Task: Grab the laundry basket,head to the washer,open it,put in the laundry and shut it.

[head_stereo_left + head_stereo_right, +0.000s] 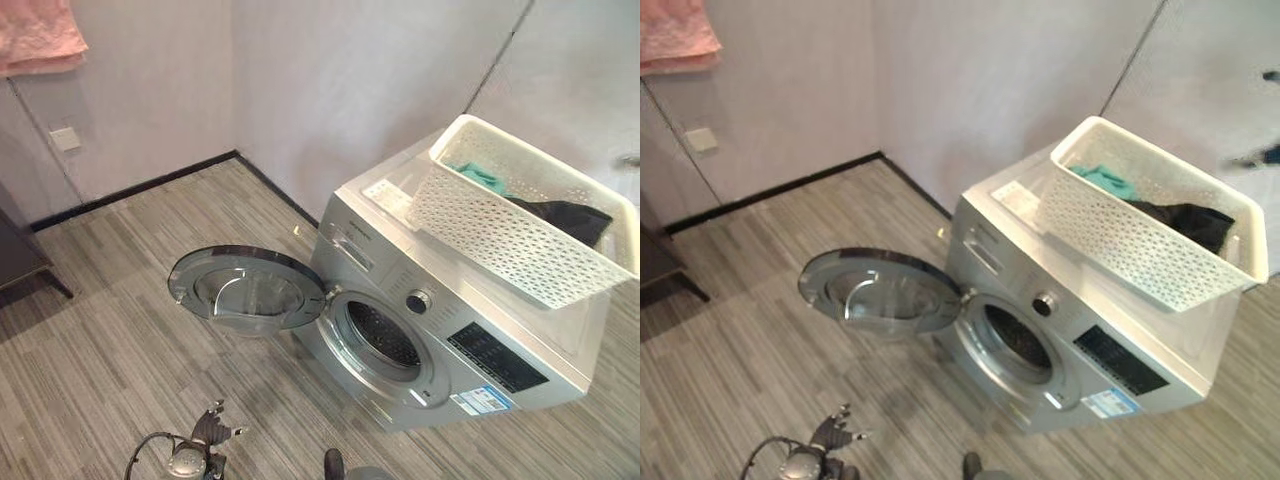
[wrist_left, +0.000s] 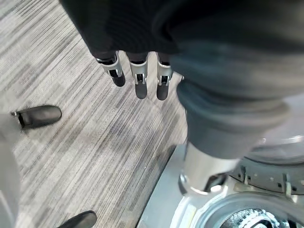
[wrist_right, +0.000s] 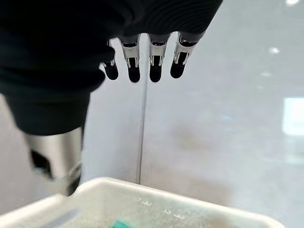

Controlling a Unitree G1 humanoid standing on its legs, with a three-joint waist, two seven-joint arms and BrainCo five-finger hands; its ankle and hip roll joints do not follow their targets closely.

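The washer stands on the striped grey floor near the corner of the room, its back toward the pale wall. Its round door is swung fully open to the robot's left, hinged beside the dark drum opening, and stands upright above the floor. The white laundry basket sits on top of the washer, toward its right end, with one end jutting past the machine's edge. Inside the basket lie a teal cloth at the end nearer the wall corner and a black garment at the other end (both rest low, below the rim).

The left hand shows in its wrist view with fingers straight and relaxed, holding nothing, above the floor beside the washer's front; part of the drum rim appears past it. The right hand shows in its wrist view, also loose and empty, fingers hanging straight above the far rim of the basket, with the wall behind; a trace of teal shows inside the basket.

A pink towel hangs high on the wall at the far left, above a white wall socket. A dark piece of furniture stands at the left edge.
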